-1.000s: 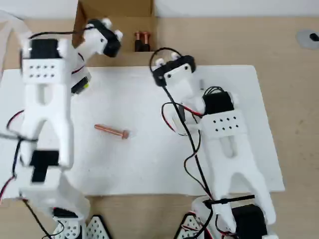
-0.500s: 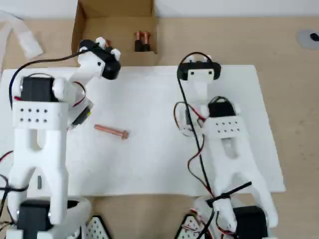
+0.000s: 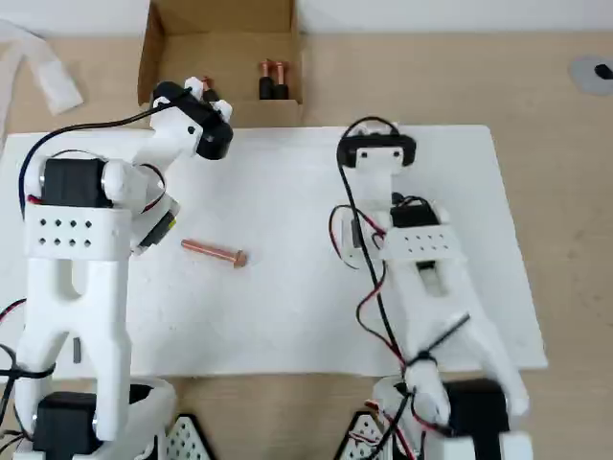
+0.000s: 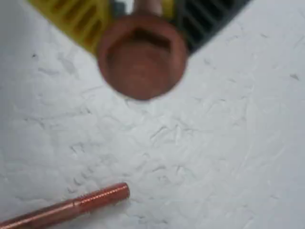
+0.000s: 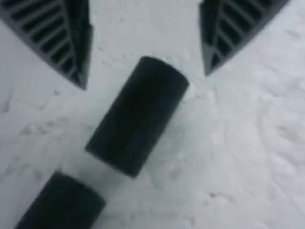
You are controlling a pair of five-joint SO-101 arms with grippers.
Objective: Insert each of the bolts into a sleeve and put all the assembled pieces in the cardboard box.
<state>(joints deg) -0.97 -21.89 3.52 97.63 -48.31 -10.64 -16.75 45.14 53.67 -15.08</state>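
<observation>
One white foam mat (image 3: 287,316): covers most of the table, and the loose parts all sit on it.
Open brown cardboard box (image 3: 153,48): at the far edge, just off the mat. Three copper-and-black pieces (image 3: 273,79) are in there and look assembled to me.
Left gripper (image 4: 143,40): clamped on a copper flanged bolt (image 4: 142,59), held over the mat close to the spare bolt.
Right gripper (image 5: 145,71): fingers wide apart, straddling a black cylindrical sleeve (image 5: 138,114) lying flat on the mat. A second black sleeve (image 5: 59,202) lies just beside it.
Spare copper bolt (image 3: 215,252): lying flat mid-mat, between the two arms, nothing touching it.
Handling: the bolts look like rigid metal, smooth and kinda slick, so imo pinch the shank close to the head. The sleeves are round and will probably roll, so grab across the middle of the barrel and leave the bore end free.
</observation>
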